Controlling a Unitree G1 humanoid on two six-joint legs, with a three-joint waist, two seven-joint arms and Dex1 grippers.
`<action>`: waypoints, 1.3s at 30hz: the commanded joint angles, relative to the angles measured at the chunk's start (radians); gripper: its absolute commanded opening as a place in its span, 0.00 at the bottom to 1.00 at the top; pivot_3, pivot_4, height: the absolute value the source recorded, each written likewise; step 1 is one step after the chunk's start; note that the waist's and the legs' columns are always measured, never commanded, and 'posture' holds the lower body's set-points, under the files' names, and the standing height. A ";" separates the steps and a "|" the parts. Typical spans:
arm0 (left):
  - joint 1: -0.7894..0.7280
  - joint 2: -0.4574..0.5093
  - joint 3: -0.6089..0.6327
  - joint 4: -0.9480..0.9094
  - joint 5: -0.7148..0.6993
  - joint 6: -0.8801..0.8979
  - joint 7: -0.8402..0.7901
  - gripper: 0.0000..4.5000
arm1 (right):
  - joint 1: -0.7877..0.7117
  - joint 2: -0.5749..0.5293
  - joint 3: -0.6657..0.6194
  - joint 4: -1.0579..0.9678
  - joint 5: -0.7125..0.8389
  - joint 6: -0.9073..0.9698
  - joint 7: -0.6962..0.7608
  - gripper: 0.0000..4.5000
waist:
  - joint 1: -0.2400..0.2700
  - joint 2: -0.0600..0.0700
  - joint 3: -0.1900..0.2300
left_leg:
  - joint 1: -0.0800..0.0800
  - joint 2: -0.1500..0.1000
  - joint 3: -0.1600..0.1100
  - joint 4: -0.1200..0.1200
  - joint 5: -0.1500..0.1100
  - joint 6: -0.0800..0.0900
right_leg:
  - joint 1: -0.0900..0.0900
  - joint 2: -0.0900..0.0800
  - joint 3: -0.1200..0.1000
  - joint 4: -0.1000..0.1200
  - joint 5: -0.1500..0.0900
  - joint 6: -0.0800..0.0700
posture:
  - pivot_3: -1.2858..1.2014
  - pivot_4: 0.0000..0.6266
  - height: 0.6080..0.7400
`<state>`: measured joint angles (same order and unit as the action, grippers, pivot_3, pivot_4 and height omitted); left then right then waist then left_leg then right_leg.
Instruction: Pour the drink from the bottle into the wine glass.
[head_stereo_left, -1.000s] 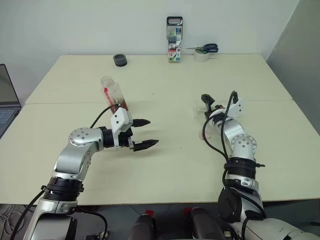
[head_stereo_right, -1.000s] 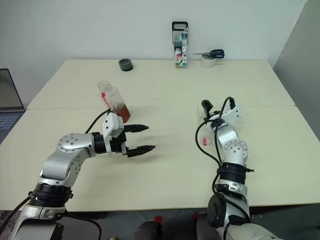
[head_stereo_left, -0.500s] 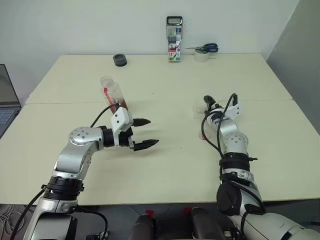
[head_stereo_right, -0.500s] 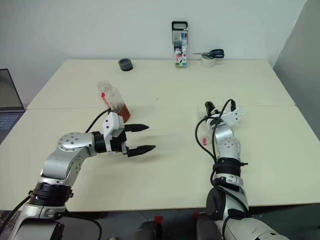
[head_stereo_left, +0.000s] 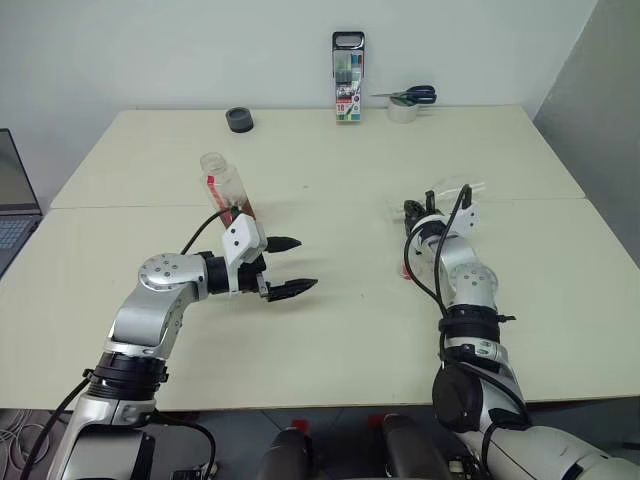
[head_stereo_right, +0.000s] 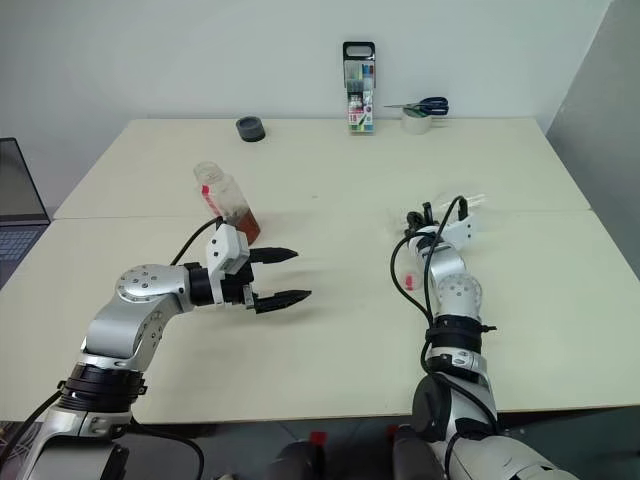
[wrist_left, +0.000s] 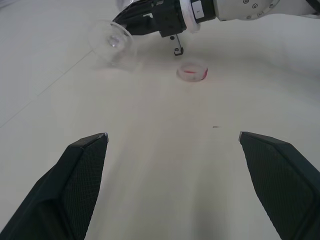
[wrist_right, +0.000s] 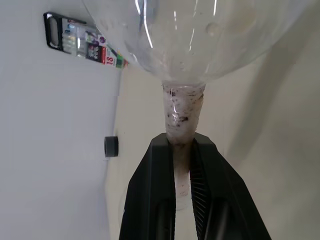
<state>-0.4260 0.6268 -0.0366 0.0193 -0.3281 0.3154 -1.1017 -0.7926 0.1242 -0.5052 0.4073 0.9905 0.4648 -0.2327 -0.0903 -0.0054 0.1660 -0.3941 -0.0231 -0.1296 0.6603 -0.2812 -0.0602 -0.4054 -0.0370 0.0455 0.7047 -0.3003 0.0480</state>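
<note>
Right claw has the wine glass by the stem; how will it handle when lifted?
Wine glass: probably light, its bowl looks empty. Likely fragile and slippery, since the right claw pinches only a thin clear stem. Already tilted, it may pivot.

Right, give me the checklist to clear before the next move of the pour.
1. Right gripper shut on the wine glass stem: ok.
2. Wine glass upright and ready to receive: not ok, it is tilted in the left wrist view.
3. Bottle in a grip: not ok, it stands free on the table behind the left gripper.
4. Left gripper open for the grasp: ok.
5. Bottle uncapped: ok, its mouth looks open and a cap lies on the table.
6. Drink in the bottle: ok, a little at the bottom.
</note>
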 joint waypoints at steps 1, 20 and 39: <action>0.006 0.008 0.010 -0.017 -0.002 -0.004 0.010 1.00 | 0.049 -0.103 0.313 -0.120 -0.305 -0.037 0.174 0.03 | -0.001 0.000 0.000 | 0.000 0.000 0.000 0.000 0.000 0.000 | 0.000 0.000 0.000 0.000 0.000 0.000 | 0.52 0.24 1.00; 0.054 0.021 0.095 -0.011 -0.022 0.069 0.127 1.00 | 0.247 -0.190 0.717 0.073 -0.968 -0.451 0.387 0.03 | 0.002 -0.001 -0.001 | 0.001 0.000 -0.003 0.000 0.002 -0.003 | 0.001 0.001 0.000 -0.001 0.000 0.000 | 0.52 0.24 1.00; 0.106 0.056 0.227 -0.257 -0.137 0.194 0.243 1.00 | -0.053 -0.114 0.612 0.481 -0.935 -0.718 0.587 0.03 | 0.001 -0.001 -0.001 | 0.001 0.000 -0.003 0.000 0.002 -0.004 | 0.001 0.000 0.000 -0.003 0.000 0.000 | 0.52 0.24 1.00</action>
<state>-0.3172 0.6711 0.1600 -0.1951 -0.4441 0.5035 -0.8710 -0.8132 0.0060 0.1230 0.8832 0.0580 -0.2144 0.3433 -0.0892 -0.0068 0.1653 -0.3936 -0.0227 -0.1326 0.6601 -0.2790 -0.0642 -0.4045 -0.0366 0.0455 0.7018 -0.3003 0.0480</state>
